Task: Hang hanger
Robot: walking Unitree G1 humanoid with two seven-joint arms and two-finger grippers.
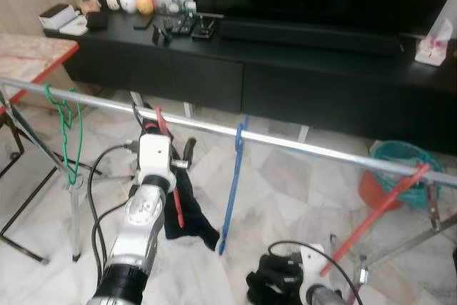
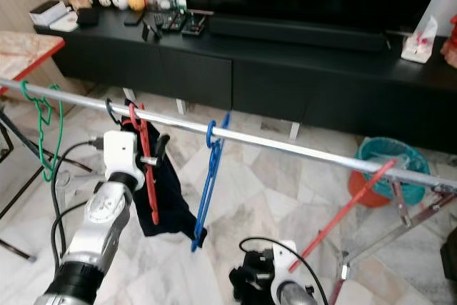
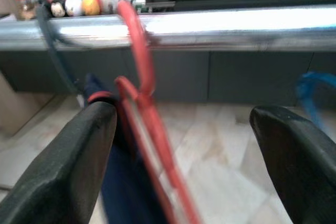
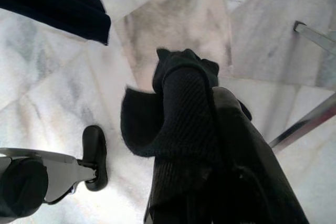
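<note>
A red hanger has its hook over the silver rail and hangs free. My left gripper is raised just below the rail and stands open, with the red hanger between its black fingers, closer to one finger. Beside it, a dark navy garment hangs from a black hook. My right gripper is low over the marble floor. It is shut on a black knitted cloth that drapes over its fingers.
A green hanger and a blue hanger hang on the same rail. Another red hanger leans at the rail's right end near a teal basket. A black TV cabinet stands behind and a table at the left.
</note>
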